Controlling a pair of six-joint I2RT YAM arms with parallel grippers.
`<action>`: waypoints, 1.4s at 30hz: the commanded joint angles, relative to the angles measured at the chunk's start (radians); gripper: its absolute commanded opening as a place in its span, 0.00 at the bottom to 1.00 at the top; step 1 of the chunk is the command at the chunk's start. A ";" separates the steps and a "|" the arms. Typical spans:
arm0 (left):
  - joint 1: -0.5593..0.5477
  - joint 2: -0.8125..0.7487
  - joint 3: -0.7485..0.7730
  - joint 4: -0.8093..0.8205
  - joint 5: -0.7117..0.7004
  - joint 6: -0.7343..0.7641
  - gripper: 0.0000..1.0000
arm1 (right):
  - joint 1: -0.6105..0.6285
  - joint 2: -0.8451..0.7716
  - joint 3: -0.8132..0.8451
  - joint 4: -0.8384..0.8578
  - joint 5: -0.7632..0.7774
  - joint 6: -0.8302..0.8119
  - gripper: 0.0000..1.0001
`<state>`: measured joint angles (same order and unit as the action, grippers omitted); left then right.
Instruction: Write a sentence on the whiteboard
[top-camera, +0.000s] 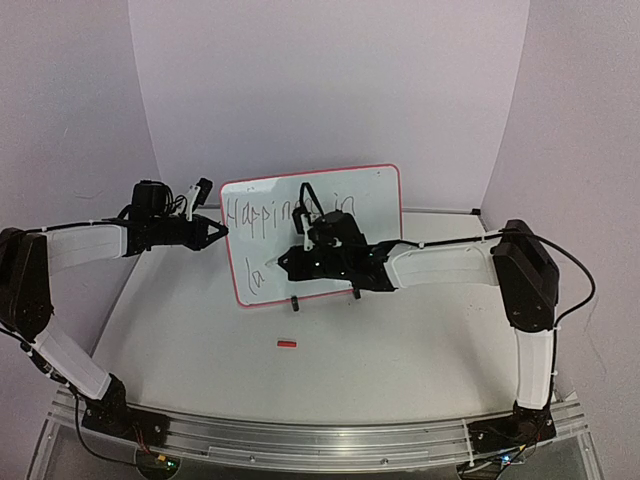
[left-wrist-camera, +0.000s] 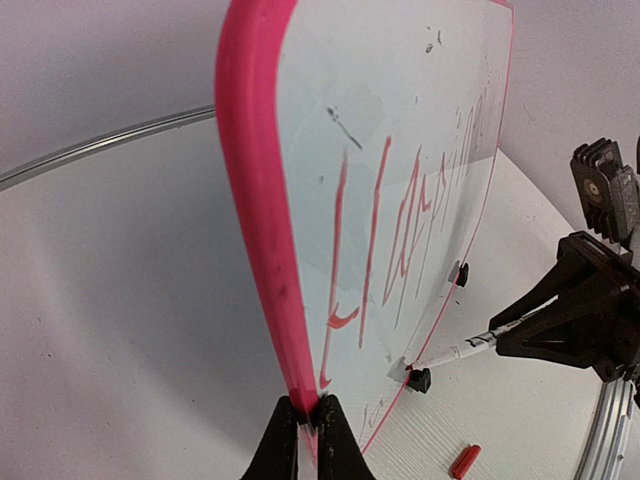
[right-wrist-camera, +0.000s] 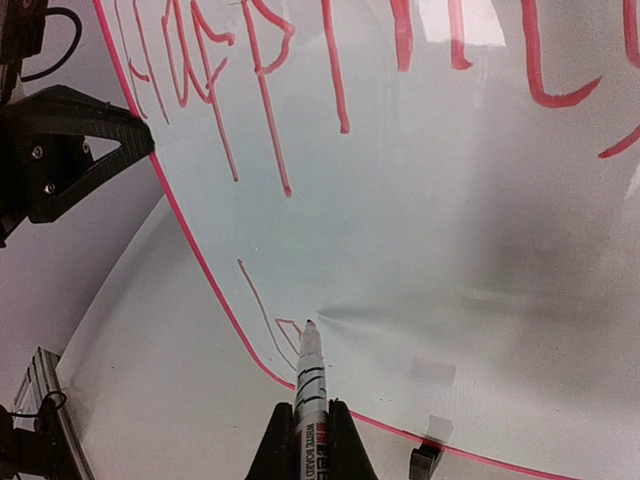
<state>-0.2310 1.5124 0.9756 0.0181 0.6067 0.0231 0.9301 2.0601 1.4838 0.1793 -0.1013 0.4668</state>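
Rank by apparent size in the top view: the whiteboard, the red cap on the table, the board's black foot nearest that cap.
1. whiteboard, by far the largest.
2 and 3. red cap and black foot: both tiny, look alike; no ranking.

A red cap (top-camera: 287, 344) is lying on the white table (top-camera: 400, 355) — a metal rail (top-camera: 320, 436) is running along its near edge.

Robot lab booth: plain backdrop walls (top-camera: 330, 90), aluminium rail (top-camera: 330, 440).
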 joint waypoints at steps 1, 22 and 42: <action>0.000 -0.019 0.012 0.003 -0.034 0.047 0.00 | -0.010 0.027 0.044 0.012 0.004 0.013 0.00; 0.000 -0.018 0.015 0.003 -0.033 0.046 0.00 | -0.017 0.020 -0.050 -0.001 -0.026 0.059 0.00; 0.000 -0.018 0.015 0.003 -0.032 0.046 0.00 | -0.020 -0.054 0.004 -0.008 0.079 -0.007 0.00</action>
<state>-0.2310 1.5124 0.9756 0.0181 0.6064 0.0231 0.9215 2.0634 1.4418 0.1552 -0.0897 0.4824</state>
